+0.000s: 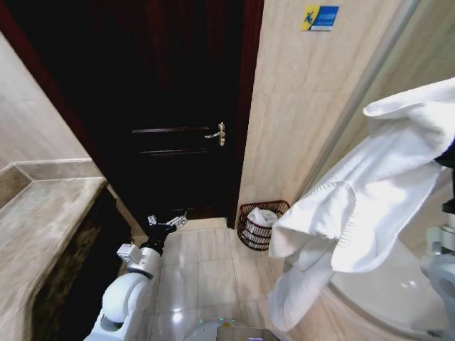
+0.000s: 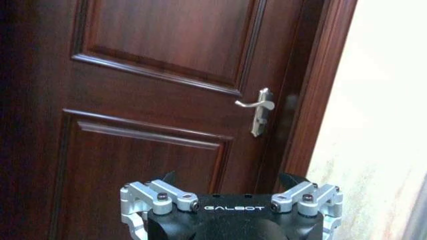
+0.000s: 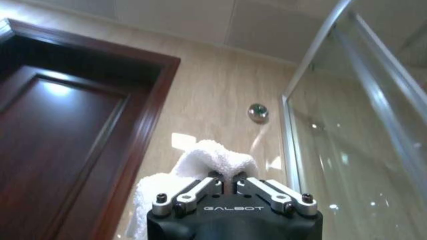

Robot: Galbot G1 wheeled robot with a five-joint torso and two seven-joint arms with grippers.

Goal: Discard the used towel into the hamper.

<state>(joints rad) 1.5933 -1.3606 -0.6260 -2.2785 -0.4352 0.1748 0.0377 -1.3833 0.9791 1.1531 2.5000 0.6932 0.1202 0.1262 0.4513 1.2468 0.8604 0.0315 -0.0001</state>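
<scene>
A large white towel (image 1: 370, 185) hangs in the air at the right, well above the floor, with its folds drooping toward the lower middle. My right gripper (image 3: 227, 176) is shut on a bunched fold of the towel (image 3: 212, 156). The hamper (image 1: 249, 229), a small dark wire basket, stands on the floor against the tiled wall beside the door, lower than the hanging towel and to its left. A white cloth (image 1: 262, 217) lies inside it. My left gripper (image 1: 168, 224) hangs low over the floor, left of the hamper. It is open and holds nothing, and faces the door (image 2: 230, 179).
A dark wooden door (image 1: 163, 106) with a metal handle (image 1: 217, 133) is shut straight ahead. A marble counter (image 1: 39, 227) runs along the left. A white fixture (image 1: 384, 291) sits at the lower right below the towel. A glass shower partition (image 3: 360, 125) rises on the right.
</scene>
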